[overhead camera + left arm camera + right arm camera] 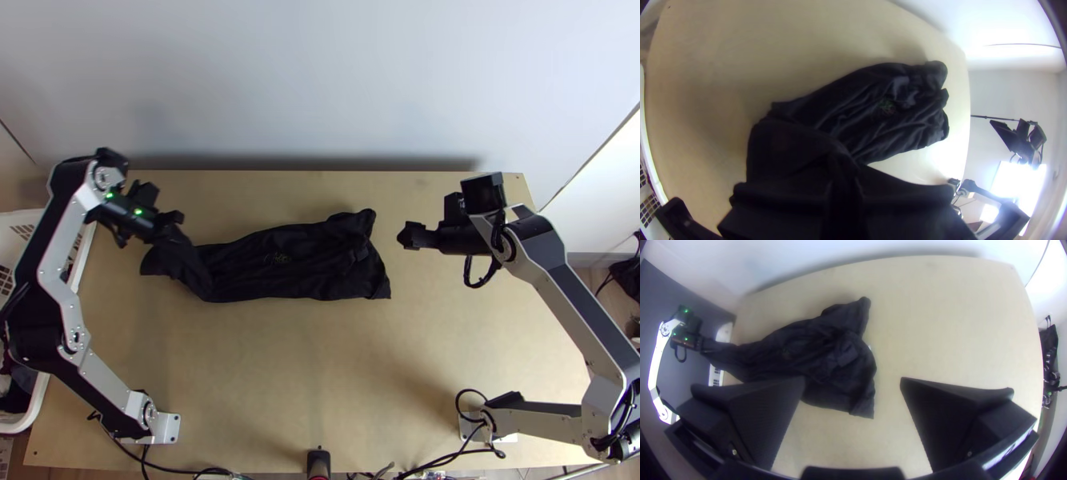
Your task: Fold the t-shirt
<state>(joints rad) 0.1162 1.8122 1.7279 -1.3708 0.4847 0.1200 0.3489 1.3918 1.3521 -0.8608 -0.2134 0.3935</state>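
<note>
The black t-shirt point(280, 260) lies bunched lengthwise across the table's upper middle, with small markings near its centre. Its left end is raised to my left gripper point(170, 228), which is shut on it. In the left wrist view, cloth runs up into the closed fingers of my left gripper point(844, 182), and the rest of the t-shirt point(871, 111) stretches away wrinkled. My right gripper point(410, 235) is held to the right of the shirt, not touching it. The right wrist view shows my right gripper point(852, 382) wide open, with the t-shirt's loose end point(849, 369) beyond.
A white basket point(80, 264) stands at the table's left edge, partly behind the left arm. Bare wooden table point(320, 376) stretches in front of the shirt. A pale wall point(320, 80) rises behind the far edge, and cables lie along the near edge.
</note>
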